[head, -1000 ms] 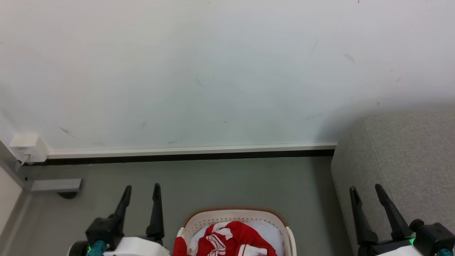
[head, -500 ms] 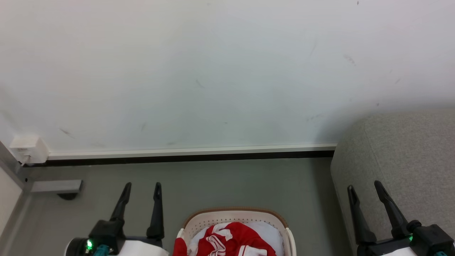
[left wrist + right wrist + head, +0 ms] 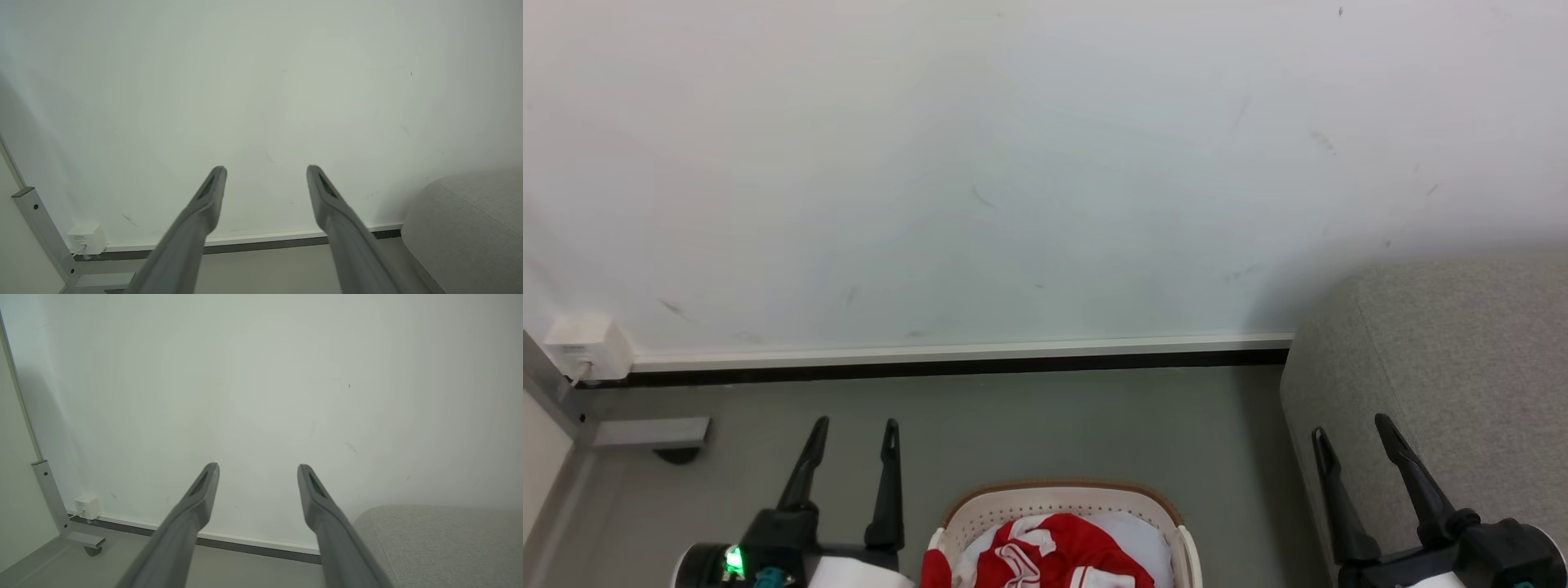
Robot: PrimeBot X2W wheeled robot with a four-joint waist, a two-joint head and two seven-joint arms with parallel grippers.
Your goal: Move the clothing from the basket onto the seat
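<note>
Clothing inside basket; floor beyond

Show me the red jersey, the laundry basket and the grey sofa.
red jersey (image 3: 1086, 539), head view, on its red upper fold.
laundry basket (image 3: 1054, 496), head view, on its far perforated wall.
grey sofa (image 3: 1462, 351), head view, on its woven top surface.

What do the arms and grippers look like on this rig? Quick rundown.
Left gripper and right gripper: each two long, slim, tapering dark fingers with a slotted recess near the tip, on a black block base. Green light and teal fitting at the left wrist; white forearm shell behind.
</note>
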